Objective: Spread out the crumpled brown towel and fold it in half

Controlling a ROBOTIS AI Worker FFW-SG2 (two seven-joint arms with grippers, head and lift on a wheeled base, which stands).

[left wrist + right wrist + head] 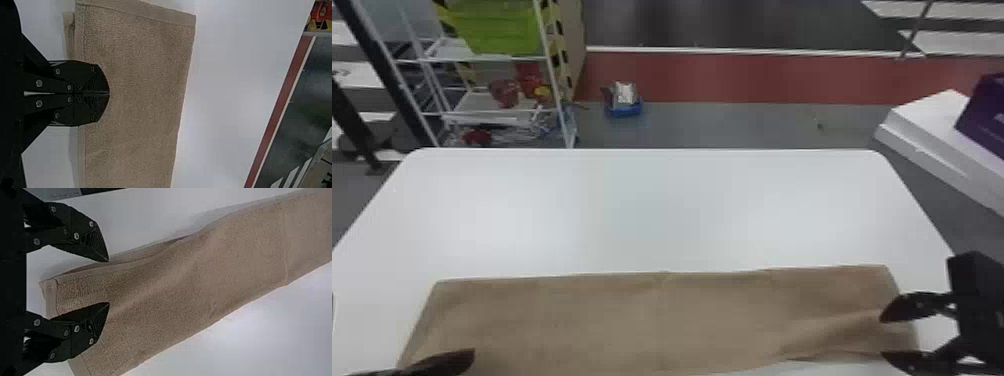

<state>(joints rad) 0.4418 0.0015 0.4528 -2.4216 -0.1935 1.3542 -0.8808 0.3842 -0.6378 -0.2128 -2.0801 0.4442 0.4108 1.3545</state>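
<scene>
The brown towel (652, 320) lies in a long, folded strip across the near part of the white table (657, 210). Its far edge runs nearly straight, while the right end has a soft ripple, with an under layer peeping out along the near side there. Stitched hems show at both ends (the left one has a bit of lower layer sticking out past the fold).

The left gripper (467, 356) is at the towel's near left part, its two fingers brought together; it seems to be just over the cloth, though whether it touches is hard to judge. The right gripper (882, 337) is at the towel's right end with its fingers partly open and the towel's end edge showing between them.

As for writing, the purple box (984, 117) on the white stand (927, 112) at the right carries a little pale lettering, cut off by the edge of the head view. Beyond the table at the left, a white rack (489, 116) holds a green bin (497, 25), and a blue tray (624, 111) with things in it sits on the floor near the rack.
</scene>
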